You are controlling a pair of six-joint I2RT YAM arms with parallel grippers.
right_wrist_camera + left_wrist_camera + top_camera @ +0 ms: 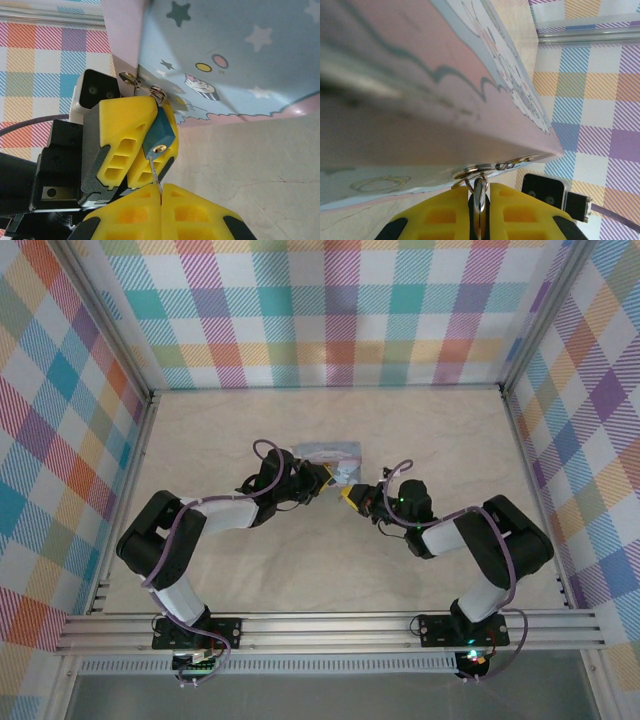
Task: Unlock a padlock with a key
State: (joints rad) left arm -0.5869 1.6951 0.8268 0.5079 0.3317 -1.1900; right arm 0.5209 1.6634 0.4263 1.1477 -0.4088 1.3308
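Note:
The padlock (161, 131) has a small teal-blue body, and its thin shackle (480, 175) hangs through the hasp of a pale blue cartoon tin (225, 50). My left gripper (480, 190) is shut on the padlock body, its yellow fingers (125, 125) on either side. The brass keyhole (159, 149) faces my right gripper (161, 187), which is shut on the key (155, 175), a thin dark sliver. The key's tip rests on the padlock's bottom face just left of the keyhole, not inside it. From above, the left gripper (328, 477) and right gripper (350, 494) meet tip to tip in front of the tin (328, 452).
The tin lies mid-table and looms right over the left gripper's fingers (440, 215). The left wrist's black camera block (545, 190) sits close behind the padlock. Plaid walls (330, 310) and metal rails (330, 630) enclose the pale tabletop (320, 570).

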